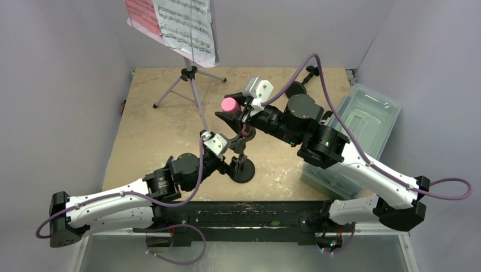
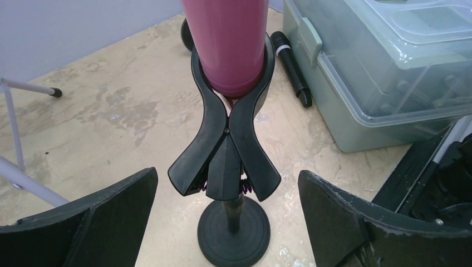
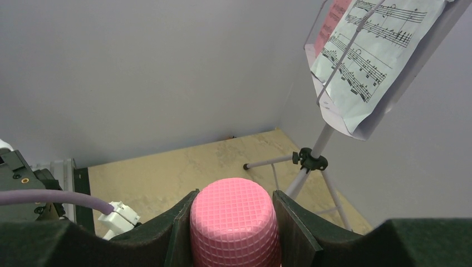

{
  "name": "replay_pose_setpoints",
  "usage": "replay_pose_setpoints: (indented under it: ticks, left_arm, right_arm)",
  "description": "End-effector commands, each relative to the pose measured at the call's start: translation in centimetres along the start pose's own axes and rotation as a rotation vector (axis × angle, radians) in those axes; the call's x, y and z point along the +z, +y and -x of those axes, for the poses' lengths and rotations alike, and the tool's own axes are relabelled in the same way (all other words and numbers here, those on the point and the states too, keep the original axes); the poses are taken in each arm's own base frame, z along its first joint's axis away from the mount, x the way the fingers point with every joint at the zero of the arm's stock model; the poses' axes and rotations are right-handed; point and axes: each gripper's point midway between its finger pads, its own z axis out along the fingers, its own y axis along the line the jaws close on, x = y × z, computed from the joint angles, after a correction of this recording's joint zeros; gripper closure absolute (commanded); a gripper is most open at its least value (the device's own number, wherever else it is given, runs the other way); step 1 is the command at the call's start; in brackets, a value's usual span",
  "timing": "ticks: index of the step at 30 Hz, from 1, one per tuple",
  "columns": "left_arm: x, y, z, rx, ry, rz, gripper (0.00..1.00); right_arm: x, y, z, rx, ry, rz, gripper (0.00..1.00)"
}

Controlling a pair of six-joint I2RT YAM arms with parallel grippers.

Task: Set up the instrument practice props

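While the top view has the right gripper [image 1: 231,109] clamped on the pink microphone [image 1: 230,105] above mid-table, the left gripper [image 1: 227,152] sits low beside the black pole [image 1: 243,170], whose round base rests near the front edge. Back left, the lavender music desk [image 1: 195,99] is up on its tripod with the pink and white pages [image 1: 187,25] on it; the clear tub [image 1: 363,122] on the right isn't ours. Left wrist view: the mic's pink barrel is down in the black spring clip [image 2: 228,139] atop the pole, clip arms wrapping it on both sides. Left jaws stand wide, one either side of the clip handles, touching nothing. A black microphone [image 2: 292,64] lies on the table just beside the tub. Right wrist view: fingers [image 3: 181,233] pinch the mic's gridded head from both sides, so it's held there, jaws part-spread. My read: the step is seating the pink mic in the clip, and it's nearly done. To do it well, line the barrel up with the clip's cradle and push down until the arms hug it. Don't lever sideways, since the base looks small and could tip. Left should squeeze the clip's handles to open it for the mic, then let go. Right lets go only once the clip carries the weight. Can't tell how deep the barrel sits.
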Motion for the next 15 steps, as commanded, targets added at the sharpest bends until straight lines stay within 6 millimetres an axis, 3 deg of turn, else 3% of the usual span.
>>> replay_pose_setpoints:
  ticks: [1, 5, 9, 12, 15]
  left_arm:
    - [0.6, 0.5, 2.1, -0.014, -0.092, 0.042, 0.04]
    - [1.0, 0.4, 1.8, 0.002, -0.094, 0.044, 0.19]
    - [1.3, 0.1, 2.3, 0.008, -0.115, 0.035, 0.50]
    - [1.6, -0.2, 1.9, 0.048, -0.095, 0.019, 1.00]
    - [1.5, -1.0, 2.2, 0.101, -0.106, -0.038, 1.00]
  right_arm:
    - [-1.0, -0.5, 0.8, 0.013, -0.014, -0.026, 1.00]
    - [-1.1, -0.3, 1.0, 0.019, -0.020, -0.016, 1.00]
    - [-1.1, -0.3, 0.8, 0.022, -0.016, -0.015, 1.00]
    - [-1.2, -0.2, 1.0, 0.023, -0.019, -0.011, 1.00]
    - [-1.1, -0.2, 0.7, 0.012, -0.004, -0.011, 1.00]
